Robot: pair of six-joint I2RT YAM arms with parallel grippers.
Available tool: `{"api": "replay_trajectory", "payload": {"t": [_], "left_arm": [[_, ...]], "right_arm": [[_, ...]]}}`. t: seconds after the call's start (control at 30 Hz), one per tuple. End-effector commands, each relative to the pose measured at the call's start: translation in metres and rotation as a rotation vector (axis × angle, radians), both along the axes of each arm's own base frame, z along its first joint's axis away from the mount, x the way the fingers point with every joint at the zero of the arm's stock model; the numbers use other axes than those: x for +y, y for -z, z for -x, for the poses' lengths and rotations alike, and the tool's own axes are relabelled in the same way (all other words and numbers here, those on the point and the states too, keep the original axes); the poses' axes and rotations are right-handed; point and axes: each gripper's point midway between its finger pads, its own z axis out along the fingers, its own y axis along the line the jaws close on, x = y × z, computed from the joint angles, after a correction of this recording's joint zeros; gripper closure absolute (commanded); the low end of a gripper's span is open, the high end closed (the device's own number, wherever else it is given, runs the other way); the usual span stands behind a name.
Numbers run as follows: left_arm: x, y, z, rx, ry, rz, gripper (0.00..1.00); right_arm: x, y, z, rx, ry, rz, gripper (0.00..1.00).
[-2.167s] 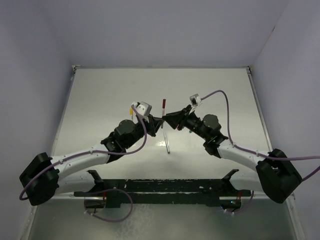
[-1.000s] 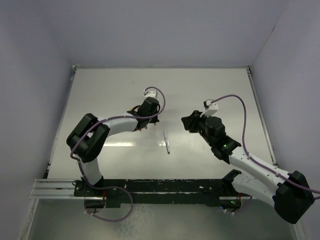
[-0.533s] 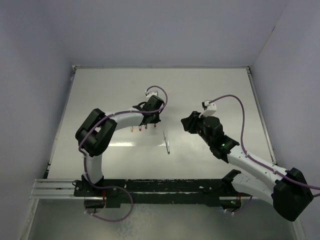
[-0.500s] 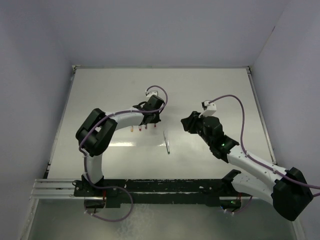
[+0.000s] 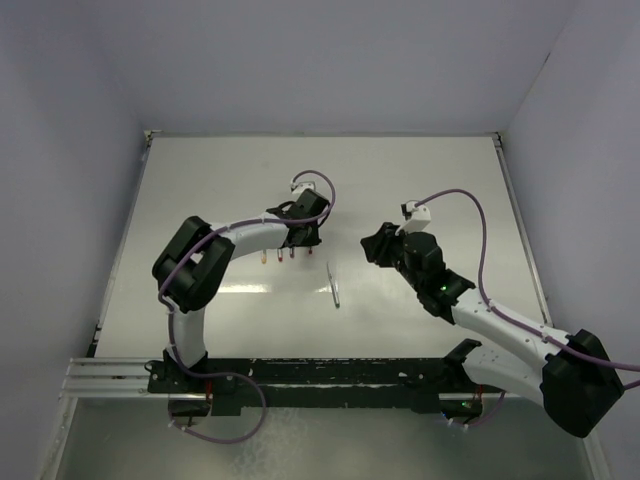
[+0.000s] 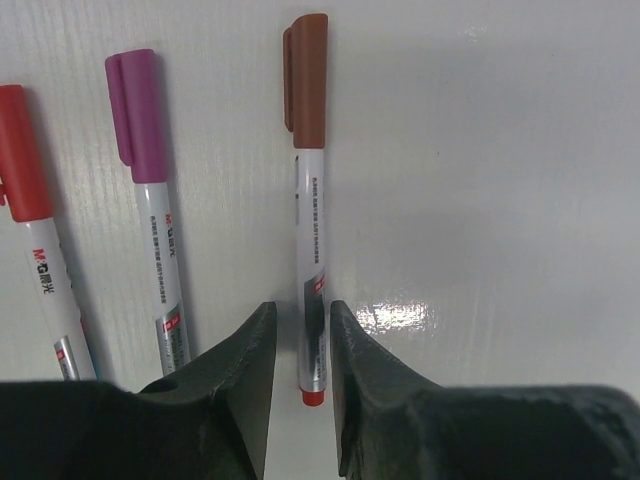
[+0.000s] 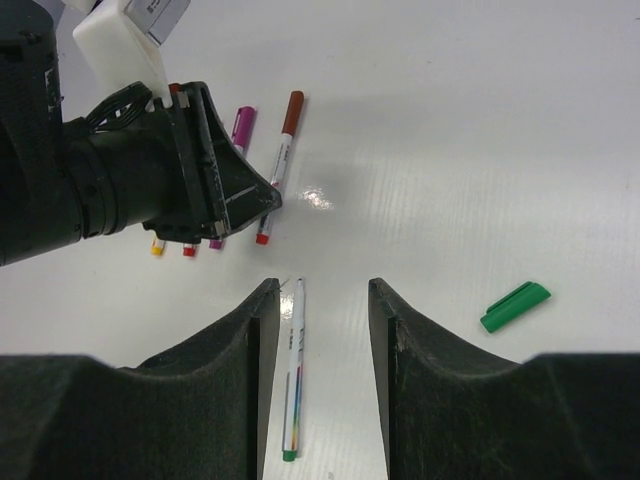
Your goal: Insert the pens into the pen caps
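While left gripper (image 6: 302, 314) and right gripper (image 7: 322, 292) stand open, glossy white table (image 5: 420, 170) meets lilac walls (image 5: 330, 60).

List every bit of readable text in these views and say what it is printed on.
"M&G", followed by Chinese characters too small to read: barrel of the red-capped pen.
"M&G", fainter: barrel of the purple-capped pen.
Brown-capped pen: fine print, too small to read.
Green-tipped pen: markings unreadable.
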Motion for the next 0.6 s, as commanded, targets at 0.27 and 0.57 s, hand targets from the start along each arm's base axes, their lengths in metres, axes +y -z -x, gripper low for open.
{"api": "replay_trajectory", "payload": {"t": [0.27,0.57], "left_arm": [[-0.008,-0.092,-0.01,-0.195,0.059,0.075,0.69],[-0.034,-0.087,0.042,-0.154,0.136,0.049,0.63]], "right_arm": [[-0.016,-0.018,-0.015,-0.08,0.111,0.006,0.5],[-0.069,-0.005,-0.029,-0.028,0.377,0.112,0.26]]}}
